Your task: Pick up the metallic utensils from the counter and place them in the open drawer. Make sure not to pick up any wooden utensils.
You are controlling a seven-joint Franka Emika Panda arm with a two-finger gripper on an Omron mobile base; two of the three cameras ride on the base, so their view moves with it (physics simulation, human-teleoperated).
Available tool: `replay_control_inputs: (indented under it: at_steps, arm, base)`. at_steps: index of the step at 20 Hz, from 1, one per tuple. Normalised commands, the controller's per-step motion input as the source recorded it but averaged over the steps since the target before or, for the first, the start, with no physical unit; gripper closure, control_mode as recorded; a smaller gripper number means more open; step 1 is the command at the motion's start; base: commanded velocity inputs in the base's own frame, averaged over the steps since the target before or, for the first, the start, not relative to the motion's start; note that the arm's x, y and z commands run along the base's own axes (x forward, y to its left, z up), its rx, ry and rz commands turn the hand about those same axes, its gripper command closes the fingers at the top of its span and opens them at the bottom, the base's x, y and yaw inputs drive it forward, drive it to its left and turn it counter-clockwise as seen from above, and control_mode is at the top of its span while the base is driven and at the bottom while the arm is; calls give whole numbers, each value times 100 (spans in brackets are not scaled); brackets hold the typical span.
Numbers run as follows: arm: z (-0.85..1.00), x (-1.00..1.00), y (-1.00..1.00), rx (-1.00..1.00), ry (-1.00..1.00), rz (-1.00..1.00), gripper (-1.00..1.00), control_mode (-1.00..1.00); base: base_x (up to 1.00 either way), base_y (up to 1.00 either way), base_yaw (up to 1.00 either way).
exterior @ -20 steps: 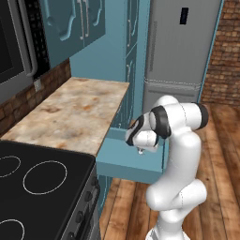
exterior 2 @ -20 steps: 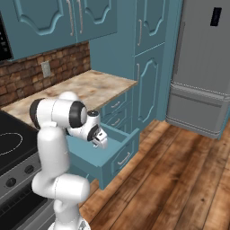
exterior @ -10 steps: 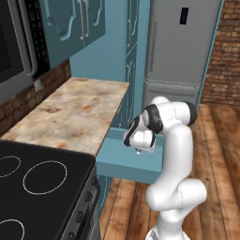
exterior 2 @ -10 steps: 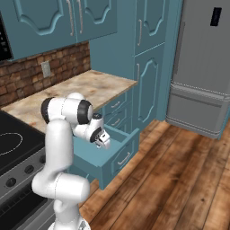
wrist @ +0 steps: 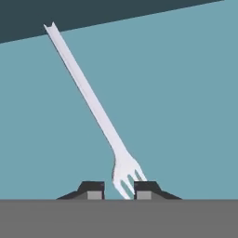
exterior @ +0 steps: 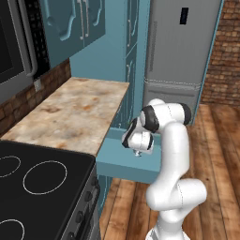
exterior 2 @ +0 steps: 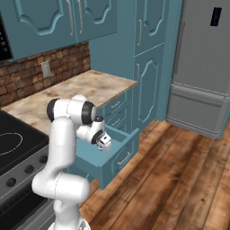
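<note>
**Fork at the drawer, grip in doubt**

While the gripper point(wrist: 119, 189) hangs over the teal floor of the open drawer point(exterior: 123, 164), the silver fork point(wrist: 95, 114) shows in the hand view with its tines between the two dark finger tips and its handle stretching away up to the left. Pads and tines sit close, but whether the claw is clamped on the fork or has just let go cannot be told; a sliver of teal seems to show beside the tines.

Judged from this, the task stands at the release of the fork into the drawer. The risk is a half-release: if a pad drags on a tine as the hand lifts, the fork could be carried up, tip, and land across the drawer wall or on the wooden floor point(exterior 2: 179, 166) below. A sideways withdrawal could also knock it against the drawer's side.

From the left base view, the gripper point(exterior: 137, 149) is seen just above the drawer's near edge, beside the marble-patterned counter point(exterior: 70, 112); the fork is too small to make out there. In the right base view the gripper point(exterior 2: 106, 141) sits over the drawer point(exterior 2: 117, 155) interior, showing the drawer's depth and front panel, which the hand view does not.
</note>
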Motion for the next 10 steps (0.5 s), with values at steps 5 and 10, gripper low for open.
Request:
replay_control_inputs:
  at_steps: [5, 10]
  arm:
    - [25, 0, 0, 0, 0, 0, -100, -100]
    - [80, -59, -18, 0, 0, 0, -100, -100]
  base:
    - [0, 0, 0]
    - [0, 0, 0]
